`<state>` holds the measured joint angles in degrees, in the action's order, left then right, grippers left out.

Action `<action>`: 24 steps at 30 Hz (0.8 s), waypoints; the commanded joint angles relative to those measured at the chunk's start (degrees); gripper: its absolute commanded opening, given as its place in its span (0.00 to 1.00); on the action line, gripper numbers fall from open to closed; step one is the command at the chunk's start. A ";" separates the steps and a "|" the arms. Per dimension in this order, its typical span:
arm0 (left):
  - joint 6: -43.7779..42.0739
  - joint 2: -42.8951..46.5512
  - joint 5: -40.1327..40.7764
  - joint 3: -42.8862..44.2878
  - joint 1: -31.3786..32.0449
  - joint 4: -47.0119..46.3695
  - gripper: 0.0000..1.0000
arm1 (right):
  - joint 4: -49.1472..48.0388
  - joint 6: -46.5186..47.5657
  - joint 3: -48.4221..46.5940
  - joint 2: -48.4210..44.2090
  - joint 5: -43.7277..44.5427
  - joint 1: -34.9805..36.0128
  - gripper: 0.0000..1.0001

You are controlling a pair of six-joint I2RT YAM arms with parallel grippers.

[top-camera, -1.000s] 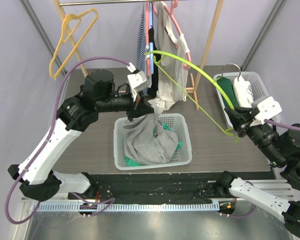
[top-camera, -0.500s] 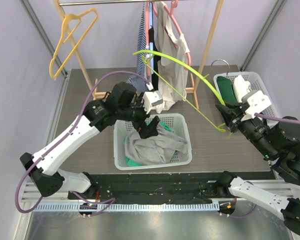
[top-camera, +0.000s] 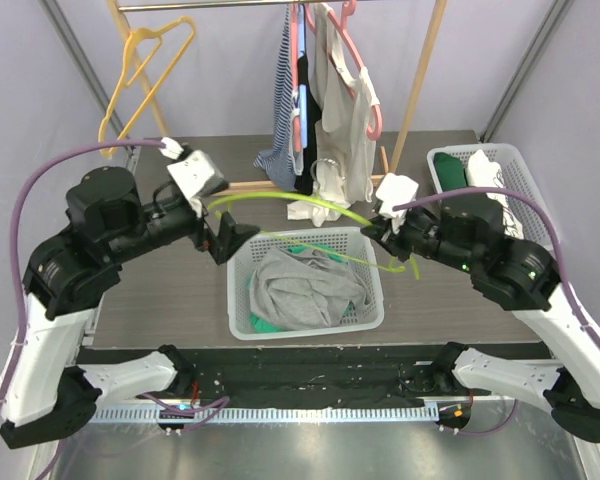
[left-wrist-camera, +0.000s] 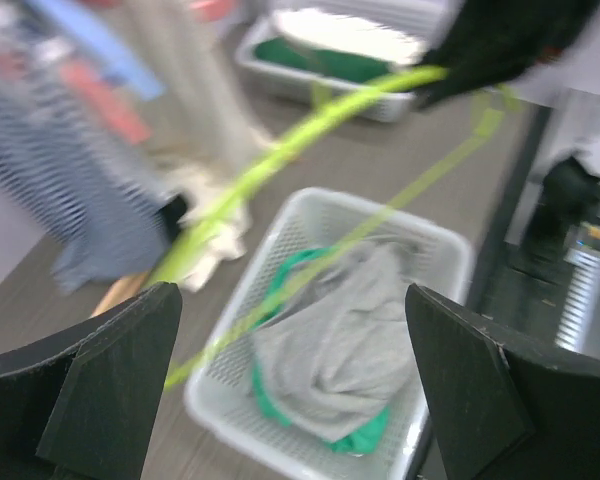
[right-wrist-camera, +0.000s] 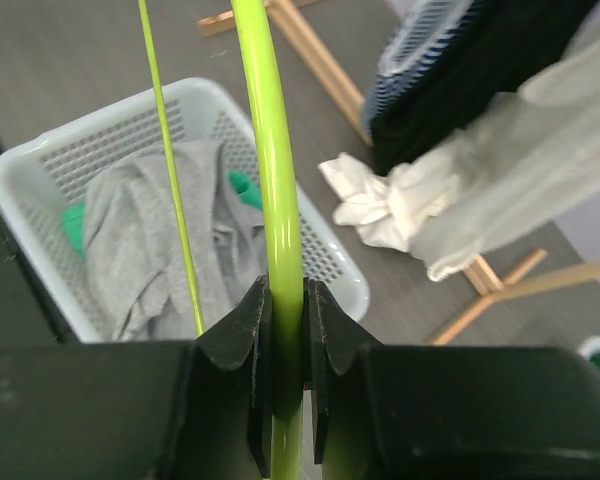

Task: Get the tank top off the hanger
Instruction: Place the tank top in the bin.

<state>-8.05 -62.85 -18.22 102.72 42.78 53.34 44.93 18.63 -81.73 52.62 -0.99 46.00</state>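
Grey tank top (top-camera: pixel 305 285) over green garment (top-camera: pixel 264 322) in white basket (top-camera: pixel 320 329)

Pale lilac walls (top-camera: pixel 20 100) are enclosing a dark wood-grain table (top-camera: pixel 195 300). A wooden clothes rack (top-camera: pixel 416 90) is standing toward the table's far edge, carrying a metal rail (top-camera: pixel 210 5). Grey frame struts (top-camera: pixel 75 50) are slanting up at both far corners. A brushed metal sheet (top-camera: pixel 300 450) is catching light along the near edge.
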 commanded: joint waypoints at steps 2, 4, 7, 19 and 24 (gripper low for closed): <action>1.20 -0.16 21.80 -0.52 -3.84 0.09 1.00 | -3.18 2.46 -1.32 3.18 -13.06 0.06 0.01; 2.60 -2.79 14.58 5.35 -12.51 0.62 1.00 | -4.05 2.37 -1.24 3.98 -14.99 0.06 0.01; 9.88 -6.75 -1.70 8.20 -29.48 -0.78 1.00 | -5.37 3.16 -1.32 4.77 -16.32 -0.03 0.01; 8.50 3.69 -34.56 -6.65 -38.38 -4.39 1.00 | -4.15 6.77 -4.49 8.90 -19.57 -0.03 0.01; 4.72 2.74 -49.34 -5.60 -42.52 0.27 0.98 | -1.34 8.08 -5.01 8.38 -23.08 -0.03 0.01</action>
<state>0.36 -59.37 -49.32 95.81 2.61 50.74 45.25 25.21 -83.74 62.06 -19.90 46.00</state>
